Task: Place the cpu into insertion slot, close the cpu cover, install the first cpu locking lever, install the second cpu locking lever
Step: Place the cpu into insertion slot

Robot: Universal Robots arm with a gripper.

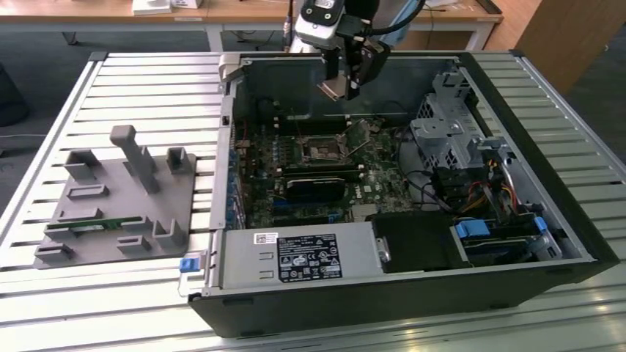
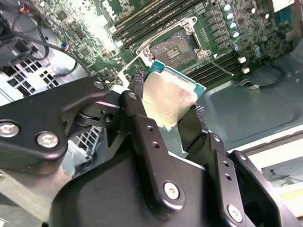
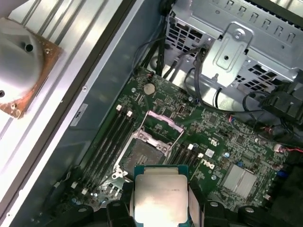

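Observation:
My gripper [image 1: 344,82] hangs above the back of the open computer case [image 1: 547,220], shut on the cpu [image 1: 336,88]. In both wrist views the cpu [image 2: 168,101] [image 3: 160,196] is a pale silvery square with a teal edge, pinched between two black fingers [image 2: 142,123]. The insertion slot [image 1: 321,149] [image 2: 177,49] [image 3: 142,155] lies below on the green board, its dark centre bare. The cpu cover [image 3: 163,124] stands tilted up at the slot's right side. A thin locking lever [image 2: 220,66] sticks out beside the slot.
A long black card [image 1: 318,183] lies just in front of the slot. A silver drive cage [image 1: 450,139] with cables fills the exterior view's right side, and a power supply [image 1: 298,257] sits at the front. A grey fixture plate [image 1: 117,198] stands outside the case.

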